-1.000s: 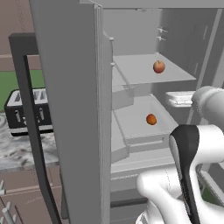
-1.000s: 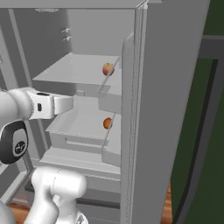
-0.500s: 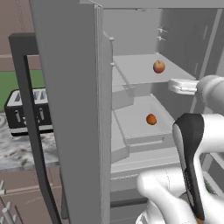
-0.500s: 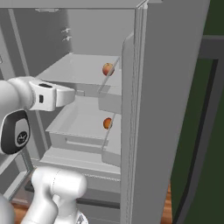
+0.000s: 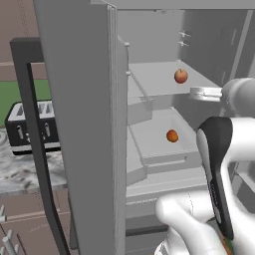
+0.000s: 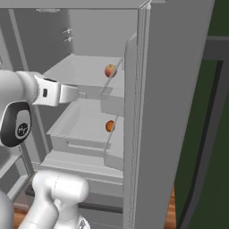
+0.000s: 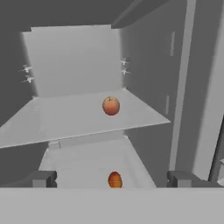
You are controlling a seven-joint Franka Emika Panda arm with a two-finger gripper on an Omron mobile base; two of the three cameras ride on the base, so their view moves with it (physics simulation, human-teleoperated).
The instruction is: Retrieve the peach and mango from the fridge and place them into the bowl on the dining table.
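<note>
Two fruits in open fridge (image 5: 149, 45) — peach (image 7: 111, 106) upper shelf, mango (image 7: 114, 180) below, gripper (image 7: 109, 178) jaws wide apart, empty.

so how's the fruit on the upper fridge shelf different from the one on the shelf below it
The upper fruit is red blended with yellow, while the lower fruit is a deeper orange. The upper one looks round with a small stem dimple; the lower one looks slightly taller than wide. Both are small, lie loose near the right side of their shelves, and are untouched.
</note>
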